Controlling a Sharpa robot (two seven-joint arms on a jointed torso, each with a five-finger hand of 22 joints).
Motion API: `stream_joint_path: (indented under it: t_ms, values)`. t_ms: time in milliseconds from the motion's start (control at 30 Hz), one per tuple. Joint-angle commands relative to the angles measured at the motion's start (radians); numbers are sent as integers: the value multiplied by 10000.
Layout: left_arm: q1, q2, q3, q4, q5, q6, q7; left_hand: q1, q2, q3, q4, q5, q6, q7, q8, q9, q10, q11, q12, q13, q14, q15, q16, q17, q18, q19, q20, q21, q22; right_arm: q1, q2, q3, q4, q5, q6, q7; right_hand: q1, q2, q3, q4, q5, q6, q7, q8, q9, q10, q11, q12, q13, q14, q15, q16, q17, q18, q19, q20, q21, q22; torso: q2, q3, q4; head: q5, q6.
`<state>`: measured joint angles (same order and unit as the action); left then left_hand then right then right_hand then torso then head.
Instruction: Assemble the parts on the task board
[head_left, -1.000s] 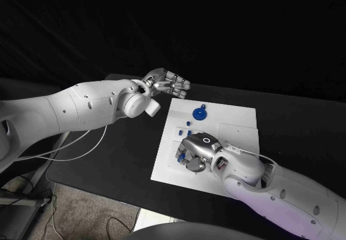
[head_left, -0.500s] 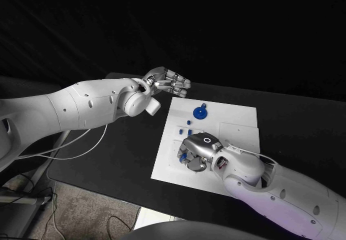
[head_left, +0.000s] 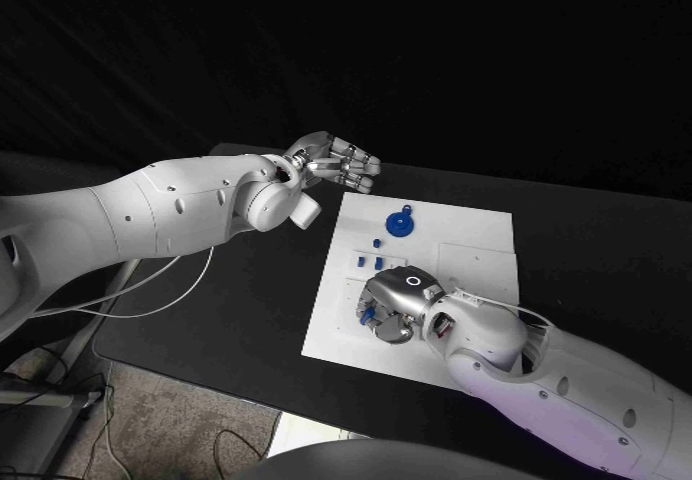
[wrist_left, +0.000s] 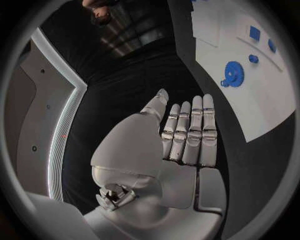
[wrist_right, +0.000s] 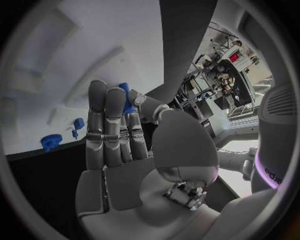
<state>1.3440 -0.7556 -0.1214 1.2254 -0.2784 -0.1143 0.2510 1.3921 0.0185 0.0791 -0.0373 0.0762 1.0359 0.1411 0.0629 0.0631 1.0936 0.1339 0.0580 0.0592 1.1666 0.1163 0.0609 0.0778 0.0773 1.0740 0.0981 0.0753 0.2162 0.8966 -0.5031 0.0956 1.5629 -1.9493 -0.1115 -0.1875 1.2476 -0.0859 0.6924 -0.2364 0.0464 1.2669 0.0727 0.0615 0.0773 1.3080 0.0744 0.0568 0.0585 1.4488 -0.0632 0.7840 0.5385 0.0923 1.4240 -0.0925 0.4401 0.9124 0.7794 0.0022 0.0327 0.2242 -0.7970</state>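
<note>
Right hand (head_left: 400, 300) sits low over the near-left part of the task board (head_left: 483, 300), palm down, fingers curled toward the board. In the right wrist view the hand (wrist_right: 122, 135) has a small blue part (wrist_right: 125, 97) pinched between thumb tip and fingertips, so it is grasping that part. Head view shows bits of blue (head_left: 366, 316) under the same fingers, close to the board's left edge; whether the part touches the board cannot be told. Right forearm runs off toward the near-right corner and covers the board's near-right edge.

Just beyond the hand, small blue pegs (head_left: 378, 264) stand in a short row near the left edge, apart from each other. Farther on, a blue gear (head_left: 398, 226) lies flat in the far-left area of the board, a small blue piece (head_left: 376, 243) just beside it. The board's right half has a flat white plate on it, with black table (head_left: 606, 260) around all the board's edges.

Left hand (head_left: 338, 166) hovers beyond the board's far-left corner, over the black table, off the board. In the left wrist view this hand (wrist_left: 181, 145) is released, fingers straight and side by side, holding nothing; the gear (wrist_left: 233, 73) lies well apart from it on the board (wrist_left: 275, 95).
</note>
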Motion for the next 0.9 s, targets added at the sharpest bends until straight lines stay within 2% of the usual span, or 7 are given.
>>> stream_joint_path:
  t_ms: [33,400,900]
  values:
    - [5,3,4,14,18,95,103,64,65,3,-76,57,11,6,7,1,-45,27,38,-6,-48,20,21,6,5,67,25,9,-35,-14,-6,-28,-13,-167,253,-53,11,82,5,-67,20,73,25,33,9,556,-522,44,18,-13,-66,-61,12,195,36,-18,-62,8,-1,3,1,-1,9]
    - [5,-12,4,22,2,102,108,64,65,3,-76,57,11,6,7,1,-45,27,38,-6,-48,20,21,6,5,67,25,9,-35,-14,1,-126,-61,-367,269,-144,9,101,-14,-102,18,73,24,33,10,554,-521,43,17,-13,-66,-63,22,195,49,-20,-105,63,2,7,0,29,-34]
    - [6,80,4,42,1,165,78,64,65,3,-76,57,11,6,7,1,-45,27,38,-6,-48,20,21,6,5,67,25,9,-35,-14,157,-363,-29,-1129,346,-259,-19,17,92,-119,26,123,14,32,5,590,-528,47,18,-6,-67,-42,62,195,33,-20,-113,244,0,-9,2,65,-67]
